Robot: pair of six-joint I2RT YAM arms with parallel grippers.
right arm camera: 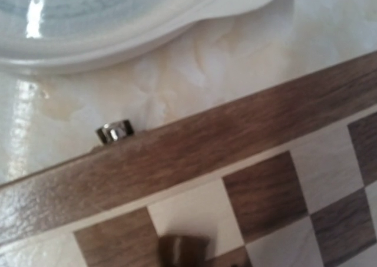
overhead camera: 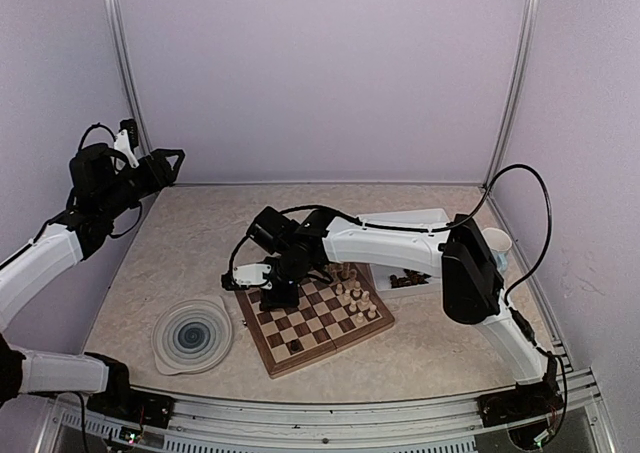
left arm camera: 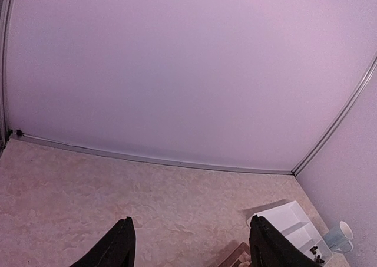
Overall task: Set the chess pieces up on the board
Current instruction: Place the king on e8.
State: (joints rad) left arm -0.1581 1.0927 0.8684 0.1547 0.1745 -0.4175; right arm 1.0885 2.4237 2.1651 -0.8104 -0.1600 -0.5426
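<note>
Dark piece [right arm camera: 182, 249] sits on the board [right arm camera: 235, 131] under your right gripper [overhead camera: 282, 293], its grip unclear, probably mid-placement; left gripper [left arm camera: 191, 234] gapes empty. Lift straight off next.

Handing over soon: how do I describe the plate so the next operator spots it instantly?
Find the chessboard in the centre of the top view. Just off its left edge lies the plate. It is round, white with blue swirled rings, unlike the square checkered board.

Cream chess pieces [overhead camera: 355, 299] cluster upright on the checkered board [overhead camera: 312, 327].
</note>
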